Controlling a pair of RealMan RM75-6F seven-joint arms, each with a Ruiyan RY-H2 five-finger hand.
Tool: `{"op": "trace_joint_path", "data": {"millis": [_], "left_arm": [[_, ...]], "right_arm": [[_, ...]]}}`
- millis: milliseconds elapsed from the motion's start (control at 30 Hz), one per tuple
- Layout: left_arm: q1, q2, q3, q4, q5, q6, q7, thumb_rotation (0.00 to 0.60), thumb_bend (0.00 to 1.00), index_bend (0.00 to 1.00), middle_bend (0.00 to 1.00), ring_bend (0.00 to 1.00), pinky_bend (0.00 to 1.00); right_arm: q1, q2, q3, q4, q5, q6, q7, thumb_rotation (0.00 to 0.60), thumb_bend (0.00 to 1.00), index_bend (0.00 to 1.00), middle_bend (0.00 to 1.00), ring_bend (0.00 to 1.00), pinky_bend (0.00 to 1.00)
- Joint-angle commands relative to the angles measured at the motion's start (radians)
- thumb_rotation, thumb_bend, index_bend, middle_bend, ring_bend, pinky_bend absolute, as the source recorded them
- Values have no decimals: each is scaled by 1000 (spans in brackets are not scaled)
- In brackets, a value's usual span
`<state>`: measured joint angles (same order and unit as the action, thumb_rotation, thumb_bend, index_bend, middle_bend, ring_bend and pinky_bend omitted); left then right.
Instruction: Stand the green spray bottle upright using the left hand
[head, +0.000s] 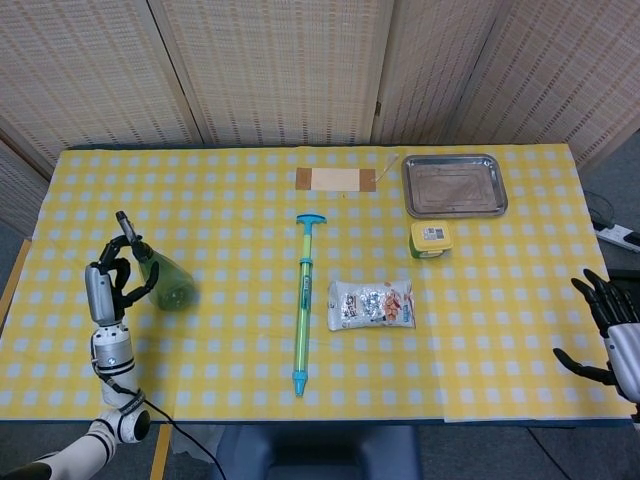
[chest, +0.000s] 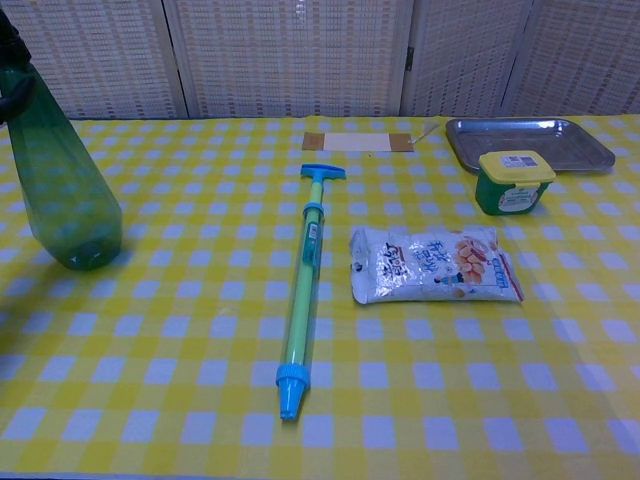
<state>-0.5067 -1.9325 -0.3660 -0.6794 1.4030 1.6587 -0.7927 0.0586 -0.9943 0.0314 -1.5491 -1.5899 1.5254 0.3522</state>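
The green spray bottle (head: 167, 281) is near the table's left edge, its black nozzle up and its base low over the yellow checked cloth. In the chest view the green spray bottle (chest: 62, 185) leans slightly, with its base at or just above the cloth; contact cannot be told. My left hand (head: 112, 288) grips the bottle's neck from the left side. My right hand (head: 607, 325) hangs off the table's right edge with fingers spread and nothing in it.
A long green and blue pump syringe (head: 303, 303) lies along the table's middle. A snack packet (head: 371, 304) is right of it. A yellow-lidded tub (head: 431, 239) and a metal tray (head: 455, 185) sit at the back right. A brown card (head: 337, 180) lies at the back.
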Motion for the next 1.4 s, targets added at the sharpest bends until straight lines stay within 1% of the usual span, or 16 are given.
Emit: {"op": "trace_joint_path", "data": {"millis": [33, 133, 367, 533, 633, 667, 767, 900, 1000, 1100, 1167, 1233, 1300, 1400], "left_arm": [[1, -2, 5, 3, 0, -1, -1, 600, 454, 402, 532, 1000, 1000], [0, -2, 10, 2, -3, -7, 5, 600, 428, 407, 536, 1000, 1000], [6, 4, 17, -22, -7, -7, 27, 600, 313, 403, 536, 1000, 1000], [13, 11, 19, -43, -8, 3, 38, 598, 228, 401, 500, 1000, 1000], [18, 17, 20, -58, -8, 8, 44, 530, 185, 393, 466, 999, 1000], [19, 20, 20, -63, -8, 8, 45, 487, 173, 390, 455, 999, 1000], [26, 29, 21, -82, -8, 12, 47, 393, 157, 383, 443, 998, 1000], [37, 44, 21, -112, -9, 22, 56, 320, 154, 376, 438, 997, 1000], [53, 64, 26, -147, -11, 23, 68, 249, 154, 372, 436, 998, 1000], [63, 74, 31, -165, -10, 24, 73, 222, 154, 373, 436, 998, 1000], [74, 84, 38, -175, -10, 23, 77, 189, 154, 377, 436, 999, 1000], [106, 109, 55, -180, -11, 26, 77, 154, 154, 382, 437, 1000, 1000], [134, 136, 70, -182, -4, 38, 79, 132, 154, 384, 436, 1000, 1000], [171, 169, 73, -201, -14, 46, 69, 75, 154, 383, 436, 1000, 1000]], "right_arm": [[-1, 0, -2, 0, -4, 3, 1, 600, 240, 0, 0, 12, 0], [-3, 2, -3, 0, -8, 7, 3, 600, 240, 0, 0, 12, 0], [-10, 5, -4, 3, -15, 27, 18, 600, 240, 0, 0, 12, 0], [-13, 5, -5, 8, -22, 38, 28, 600, 240, 0, 0, 8, 0], [-14, 4, -6, 10, -25, 41, 29, 600, 239, 0, 0, 6, 0], [-14, 4, -6, 10, -26, 42, 29, 600, 239, 0, 0, 6, 0], [-16, 4, -7, 10, -28, 46, 29, 600, 240, 0, 0, 7, 0], [-17, 4, -6, 11, -28, 48, 29, 600, 240, 0, 0, 6, 0], [-16, 3, -7, 11, -29, 47, 27, 600, 240, 0, 0, 6, 0], [-16, 3, -7, 11, -29, 46, 26, 600, 240, 0, 0, 6, 0], [-16, 3, -8, 11, -31, 46, 25, 600, 240, 0, 0, 6, 0], [-17, 3, -10, 10, -34, 49, 23, 600, 240, 0, 0, 6, 0], [-19, 4, -10, 10, -34, 54, 26, 600, 240, 0, 0, 6, 0], [-19, 3, -7, 12, -30, 55, 24, 600, 240, 0, 0, 6, 0]]}}
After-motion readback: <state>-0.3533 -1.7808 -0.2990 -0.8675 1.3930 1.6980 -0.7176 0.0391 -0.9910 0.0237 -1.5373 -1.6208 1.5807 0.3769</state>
